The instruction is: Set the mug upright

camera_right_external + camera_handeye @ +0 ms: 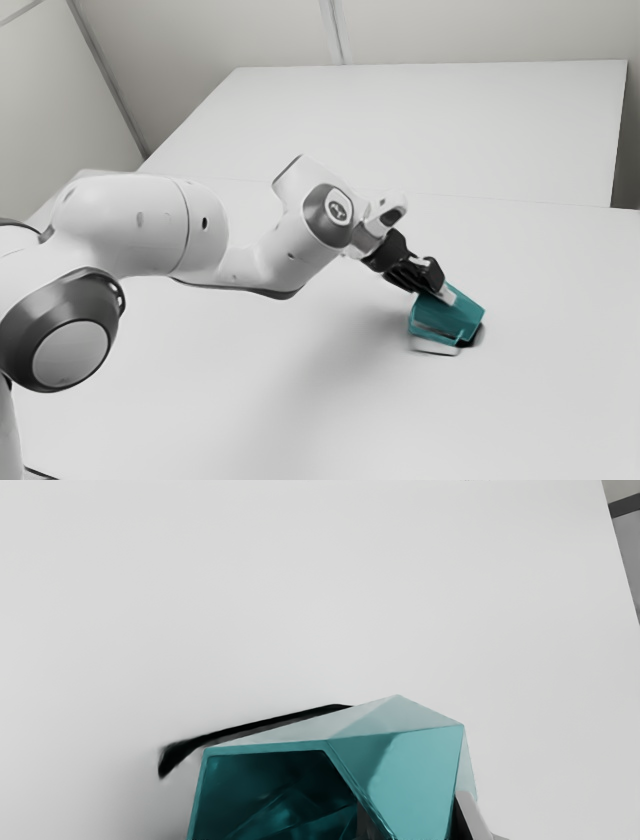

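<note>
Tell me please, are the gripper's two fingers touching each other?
Apart: the wrist view shows one finger inside the mug and the other finger outside, with the mug's side between them.

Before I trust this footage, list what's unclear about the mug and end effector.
Mug, near part: cut off by wrist view's bottom edge.
Mug's underside: hidden by its own body, both views.
End effector, its hold: cut off by wrist view's bottom edge; too small, exterior view.
Pale patch below mug: too small to identify, exterior view.
</note>
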Motion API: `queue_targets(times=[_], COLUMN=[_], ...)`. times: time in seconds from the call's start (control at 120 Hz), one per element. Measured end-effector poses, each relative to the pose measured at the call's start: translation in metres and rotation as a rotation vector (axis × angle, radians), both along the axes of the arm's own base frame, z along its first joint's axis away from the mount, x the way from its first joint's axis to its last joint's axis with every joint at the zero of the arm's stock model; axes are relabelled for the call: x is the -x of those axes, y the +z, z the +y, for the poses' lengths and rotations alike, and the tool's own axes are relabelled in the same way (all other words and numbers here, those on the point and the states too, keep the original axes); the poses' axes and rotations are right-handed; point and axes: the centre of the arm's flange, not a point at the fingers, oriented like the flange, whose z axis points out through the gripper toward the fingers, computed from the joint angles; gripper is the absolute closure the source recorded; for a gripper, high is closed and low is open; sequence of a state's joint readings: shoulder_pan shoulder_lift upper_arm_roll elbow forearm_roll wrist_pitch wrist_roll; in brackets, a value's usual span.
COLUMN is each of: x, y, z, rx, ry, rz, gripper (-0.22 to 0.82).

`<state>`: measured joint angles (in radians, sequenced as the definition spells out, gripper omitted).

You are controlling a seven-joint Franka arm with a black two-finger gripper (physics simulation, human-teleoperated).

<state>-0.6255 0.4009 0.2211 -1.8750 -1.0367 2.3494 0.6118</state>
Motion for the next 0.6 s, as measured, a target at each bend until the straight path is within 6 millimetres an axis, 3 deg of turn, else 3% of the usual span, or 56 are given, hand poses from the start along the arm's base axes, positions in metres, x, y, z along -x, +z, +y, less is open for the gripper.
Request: queue_targets(times=[0.142,0.325,0.417,0.6], x=[0.005,0.011,0.013,0.014], y=[0.015,0.025,0.039,0.067], z=[-0.009,-0.018,-0.018,0.013], rx=[0.015,0.023,0.026,-0.016], ry=[-0.016,-0.03,-0.037,-0.035], rz=[-0.019,-0.027,-0.045,-0.086], gripper=[0.74,0.76,0.77,0.77])
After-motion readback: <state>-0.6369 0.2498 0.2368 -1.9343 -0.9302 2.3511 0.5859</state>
